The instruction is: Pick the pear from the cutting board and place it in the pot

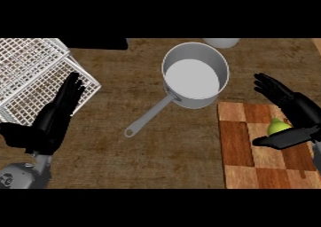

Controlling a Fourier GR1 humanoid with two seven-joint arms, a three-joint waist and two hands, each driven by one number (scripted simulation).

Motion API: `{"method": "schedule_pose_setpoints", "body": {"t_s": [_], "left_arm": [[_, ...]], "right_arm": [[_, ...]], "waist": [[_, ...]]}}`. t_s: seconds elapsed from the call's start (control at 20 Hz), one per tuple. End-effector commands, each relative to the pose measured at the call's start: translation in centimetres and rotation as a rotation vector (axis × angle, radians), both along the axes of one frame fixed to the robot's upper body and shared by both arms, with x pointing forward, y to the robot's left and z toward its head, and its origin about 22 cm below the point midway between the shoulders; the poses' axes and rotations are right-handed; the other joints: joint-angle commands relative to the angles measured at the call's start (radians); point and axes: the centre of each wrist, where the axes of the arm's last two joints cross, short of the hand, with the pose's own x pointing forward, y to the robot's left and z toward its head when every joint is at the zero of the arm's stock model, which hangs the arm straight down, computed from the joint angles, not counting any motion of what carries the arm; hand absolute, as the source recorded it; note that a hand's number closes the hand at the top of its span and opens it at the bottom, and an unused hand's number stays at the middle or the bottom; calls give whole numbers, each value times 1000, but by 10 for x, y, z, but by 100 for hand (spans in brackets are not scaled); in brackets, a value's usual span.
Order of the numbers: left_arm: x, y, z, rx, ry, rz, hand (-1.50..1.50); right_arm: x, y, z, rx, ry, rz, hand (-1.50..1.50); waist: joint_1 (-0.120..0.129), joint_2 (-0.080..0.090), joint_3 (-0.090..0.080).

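Head view: the right hand is spreading wide around the small green pear on the checkered wooden cutting board at the bench's right edge, grasp pending; next, closing, then lifting toward the steel long-handled pot. The left hand is resting open.

Bare counter lies open between cutting board and pot.

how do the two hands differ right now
The left hand lies flat and open, fingers straight, over the white wire rack with nothing near its palm. The right hand is over the cutting board, its thumb and fingers on either side of the pear, though not closed on it. It is nearer the pot. Both are black on grey forearms.
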Motion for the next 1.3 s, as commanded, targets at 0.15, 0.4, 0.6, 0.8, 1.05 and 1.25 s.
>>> {"method": "schedule_pose_setpoints", "body": {"t_s": [0.15,0.4,0.6,0.8,1.05,1.25], "left_arm": [[-5,-32,-1,-72,150,24,0],[9,-36,5,-79,131,57,0],[-3,-32,-1,-60,157,23,0],[1,-29,14,-57,157,20,0],[9,-33,12,-81,147,47,0],[10,-34,10,-54,143,76,0]], "right_arm": [[15,-91,1,-83,-124,-26,-150],[11,-147,78,-382,-44,45,-150],[26,-152,115,-505,27,118,-150],[49,-129,149,-634,112,207,-150],[75,-110,150,-724,252,274,-150],[91,-93,139,-767,349,311,-150]], "waist": [[-22,-21,4],[-32,-20,2],[-7,-20,1],[6,-20,0],[-7,-19,0],[-21,-22,0]]}}
